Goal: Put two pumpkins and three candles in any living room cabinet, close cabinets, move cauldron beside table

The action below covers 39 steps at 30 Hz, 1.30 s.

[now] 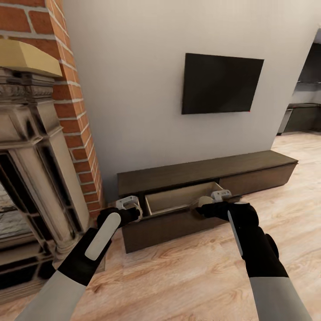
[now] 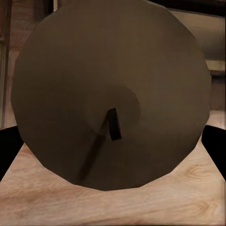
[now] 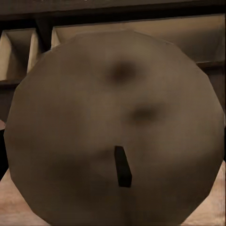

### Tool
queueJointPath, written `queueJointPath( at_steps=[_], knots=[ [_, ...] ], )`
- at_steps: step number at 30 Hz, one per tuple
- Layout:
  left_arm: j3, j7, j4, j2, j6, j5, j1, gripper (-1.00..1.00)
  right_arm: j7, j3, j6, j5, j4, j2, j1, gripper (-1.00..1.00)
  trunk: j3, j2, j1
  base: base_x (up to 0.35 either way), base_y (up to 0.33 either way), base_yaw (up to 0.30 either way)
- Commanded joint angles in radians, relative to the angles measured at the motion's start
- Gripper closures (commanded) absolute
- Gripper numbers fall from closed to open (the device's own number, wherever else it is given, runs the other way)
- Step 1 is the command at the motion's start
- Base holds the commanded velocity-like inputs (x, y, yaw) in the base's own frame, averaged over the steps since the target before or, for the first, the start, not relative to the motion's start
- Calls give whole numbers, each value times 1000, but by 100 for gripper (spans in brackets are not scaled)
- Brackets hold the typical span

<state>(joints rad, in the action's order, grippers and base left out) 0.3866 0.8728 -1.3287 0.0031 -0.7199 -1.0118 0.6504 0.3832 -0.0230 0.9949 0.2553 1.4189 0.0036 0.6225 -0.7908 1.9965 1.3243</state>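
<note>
Grey-olive, dark-wicked candle (image 2: 110, 94) clamped in left gripper (image 1: 130, 209); another (image 3: 113, 127) in right gripper (image 1: 214, 201).

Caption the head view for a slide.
Both grippers, left and right, each hold a candle at the open drawer of the low cabinet under the TV.

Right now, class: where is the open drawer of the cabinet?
In the head view the open drawer juts from the cabinet under the TV, near its fireplace end, between the two grippers.

A grey-olive candle (image 2: 110, 94) fills each wrist view, apparently held, above the open cabinet (image 1: 178, 209).
</note>
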Motion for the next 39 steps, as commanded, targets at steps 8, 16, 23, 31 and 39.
queueJointPath(
  at_steps=[8,16,23,31,39],
  knots=[
    [0,0,0,0,0,-14,0,100,-1,9,1,-3,0,11,-1,100,25,-56,-31,0,0,-283],
    [0,0,2,-3,0,-14,0,100,-1,8,1,-4,0,10,-1,100,50,-112,-61,0,0,-282],
    [0,0,2,-12,0,-14,0,100,2,8,0,-5,-6,5,-1,100,72,-161,-88,0,0,-61],
    [4,0,0,-12,2,-14,0,100,3,11,1,-9,-10,13,-1,100,88,-196,-107,0,0,-1],
    [6,0,0,-12,2,-14,0,100,4,13,5,-10,-11,15,-1,100,84,-196,-107,0,0,0]
  ],
)
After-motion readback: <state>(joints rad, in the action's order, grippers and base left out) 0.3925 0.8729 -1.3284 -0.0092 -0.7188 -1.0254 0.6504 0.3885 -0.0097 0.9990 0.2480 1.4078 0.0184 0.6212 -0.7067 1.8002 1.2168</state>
